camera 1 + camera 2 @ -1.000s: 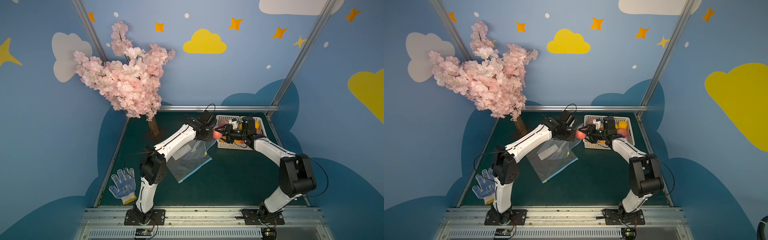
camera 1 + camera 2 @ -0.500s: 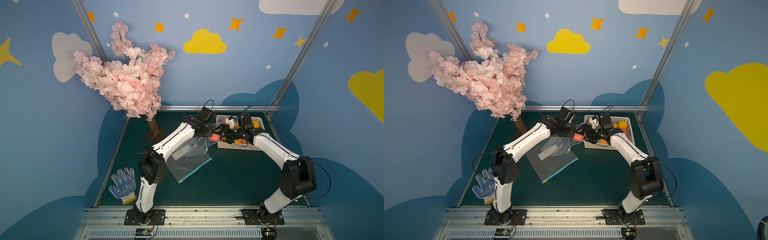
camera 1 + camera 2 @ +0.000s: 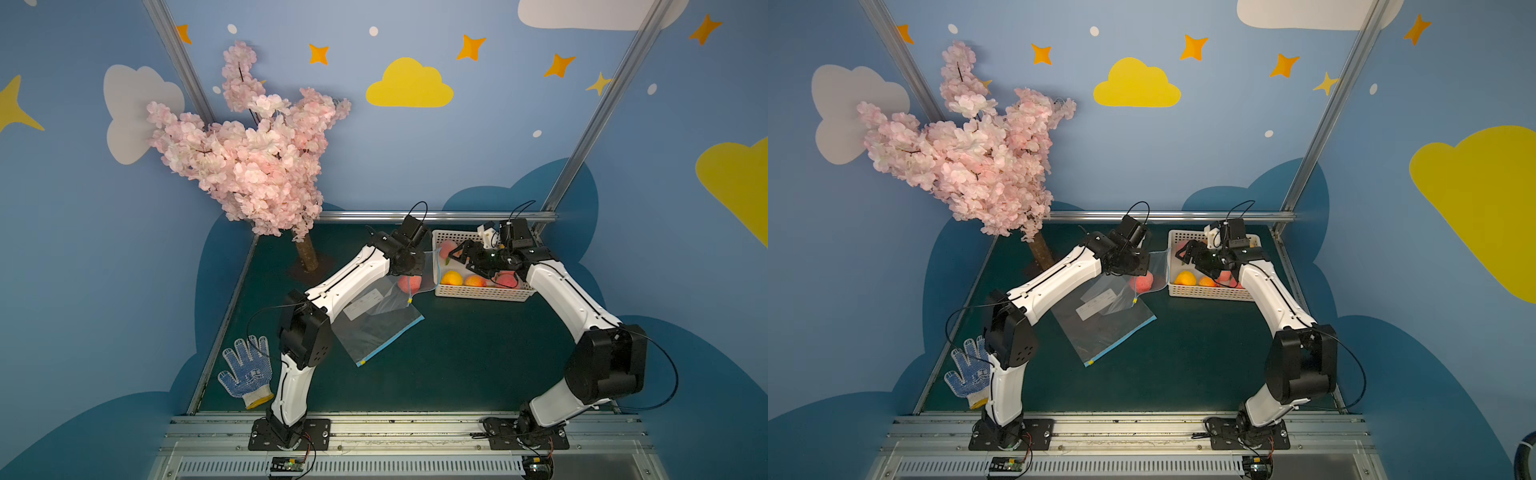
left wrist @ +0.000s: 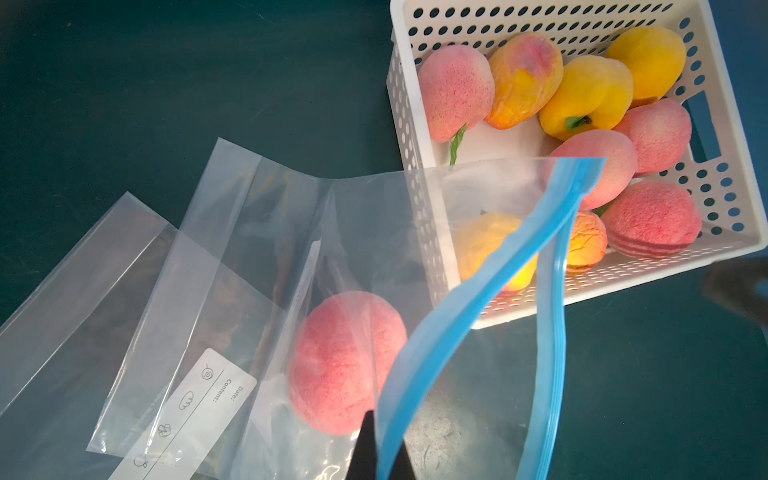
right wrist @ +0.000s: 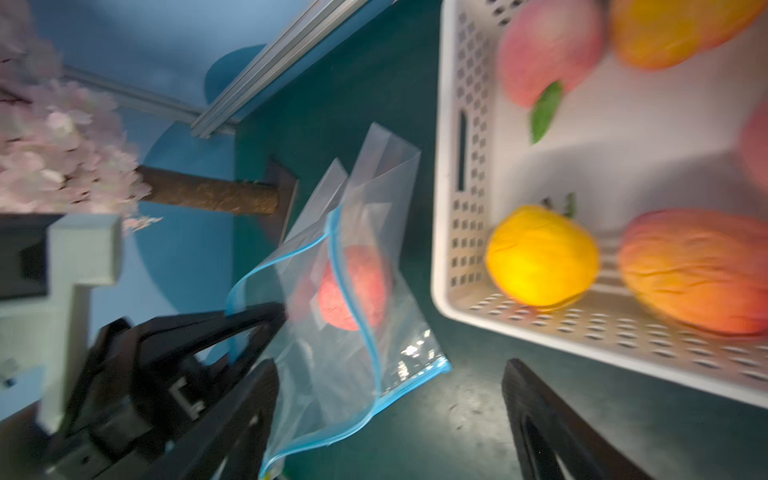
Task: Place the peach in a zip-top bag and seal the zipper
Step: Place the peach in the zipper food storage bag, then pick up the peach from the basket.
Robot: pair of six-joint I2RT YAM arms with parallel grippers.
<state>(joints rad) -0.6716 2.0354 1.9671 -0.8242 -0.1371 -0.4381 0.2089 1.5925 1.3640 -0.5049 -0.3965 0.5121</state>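
Observation:
The pink peach point(image 3: 410, 284) point(image 3: 1144, 282) lies inside a clear zip-top bag point(image 4: 353, 232), resting low in it point(image 4: 347, 363) point(image 5: 353, 286). My left gripper point(image 3: 419, 267) point(image 4: 384, 440) is shut on the bag's blue zipper strip point(image 4: 478, 299) and holds that side of the mouth up; the mouth gapes open. My right gripper point(image 3: 457, 254) point(image 5: 388, 386) is open and holds nothing. It hangs over the near-left corner of the basket, just right of the bag's mouth.
A white perforated basket point(image 3: 482, 295) point(image 4: 415, 124) with several pink and yellow fruits stands right of the bag. Another clear bag point(image 3: 374, 332) lies flat under the held one. A cherry-blossom tree point(image 3: 257, 166) stands back left, and a dotted glove point(image 3: 245, 374) lies front left.
My right gripper opened and let go of the peach, which dropped into the bag. The right gripper then drew back to the right over the basket. The left gripper kept its hold.

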